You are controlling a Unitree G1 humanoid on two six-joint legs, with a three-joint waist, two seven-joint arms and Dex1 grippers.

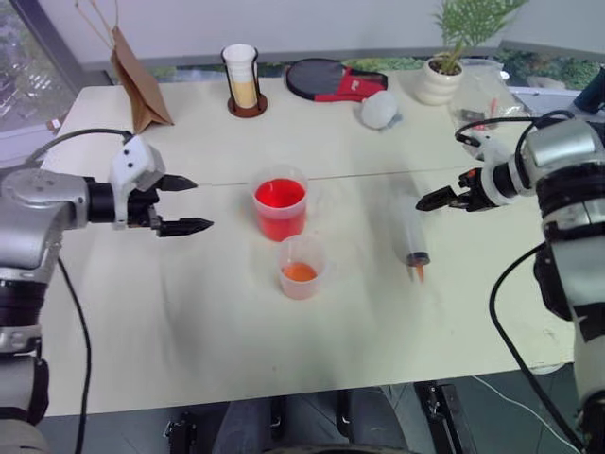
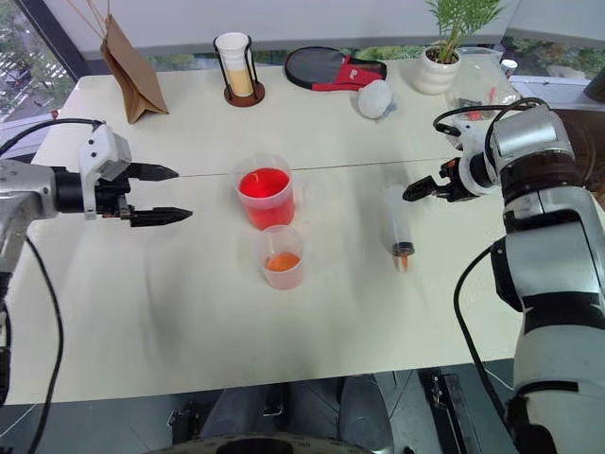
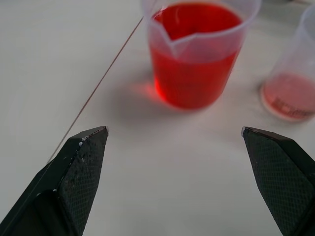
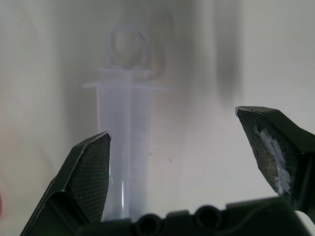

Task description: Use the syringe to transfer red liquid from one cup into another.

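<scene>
I have both pincers released and holding nothing. The right gripper (image 1: 446, 197) hangs over the table with its jaws spread wide, and the syringe (image 1: 413, 238) lies flat just beside and below it, orange tip pointing toward me, ring end toward the far edge. Through the right wrist view the barrel sits off toward one finger (image 4: 88, 177) rather than centred in the gap, so if I drop straight down that finger may land on the barrel and roll it away instead of straddling it.

The left gripper (image 1: 187, 203) is also wide open, pointing at the larger cup (image 1: 280, 206) of red liquid (image 1: 280, 194), which stands well ahead of its fingertips. The smaller cup (image 1: 302, 267) stands just nearer me and to one side of that, close to touching the larger one. My worry here is a light plastic beaker: if I push the left pincer forward too fast, one finger could nudge the wall and slop red over the table (image 1: 189, 322), or shove it into the small cup.

A clear barrel is also slippery; a grip too near the tip could let it pivot.
</scene>
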